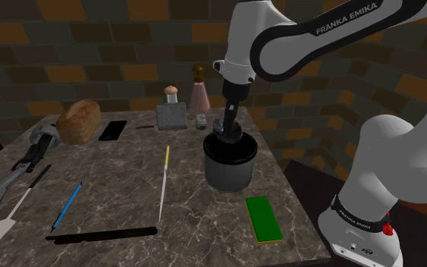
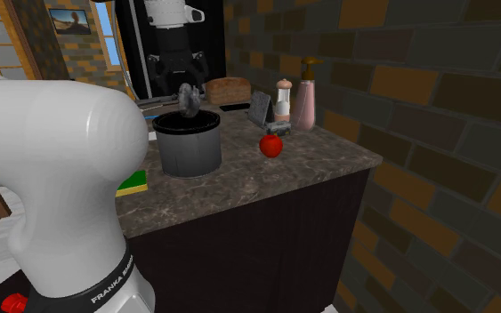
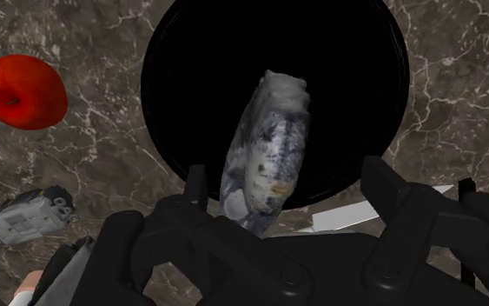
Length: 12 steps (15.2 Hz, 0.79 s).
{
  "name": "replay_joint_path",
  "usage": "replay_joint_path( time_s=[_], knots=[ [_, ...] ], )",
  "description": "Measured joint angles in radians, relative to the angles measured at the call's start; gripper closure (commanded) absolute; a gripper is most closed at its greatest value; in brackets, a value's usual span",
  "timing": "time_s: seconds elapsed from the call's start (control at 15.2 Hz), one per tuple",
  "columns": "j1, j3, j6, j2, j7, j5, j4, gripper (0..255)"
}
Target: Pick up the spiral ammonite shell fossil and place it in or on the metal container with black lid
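A tomato (image 3: pixel 23 91) lies on the table (image 3: pixel 103 52) beside the container (image 3: pixel 355 78). Over the container's black top the fossil (image 3: pixel 264 148) hangs loose, edge-on, between the spread fingers of the tool (image 3: pixel 287 169). Dropping like that, it may strike the rim, bounce or roll off onto the table.

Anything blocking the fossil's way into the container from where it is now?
Nothing visible does. The mottled grey spiral fossil is between the open fingers of the black gripper, directly over the dark open mouth of the grey cylindrical container. The red round fruit lies aside on the marble counter.
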Motion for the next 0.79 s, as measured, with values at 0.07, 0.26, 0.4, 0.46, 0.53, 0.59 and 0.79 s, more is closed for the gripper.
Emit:
replay_joint_path(
  time_s=[0.07,0.26,0.4,0.46,0.53,0.59,0.79],
  knots=[
    [0.0,0.0,0.0,0.0,0.0,0.0,0.0,0],
    [0.003,0.006,-0.073,-0.026,0.003,0.004,0.049,0],
    [0.002,0.006,-0.123,-0.054,-0.001,0.004,0.071,0],
    [0.002,0.007,-0.133,-0.057,0.0,0.004,0.077,0],
    [0.002,0.007,-0.138,-0.058,0.0,0.004,0.08,0],
    [0.002,0.007,-0.14,-0.058,0.0,0.004,0.081,0],
    [0.002,0.007,-0.142,-0.059,-0.001,0.004,0.083,0]
  ],
)
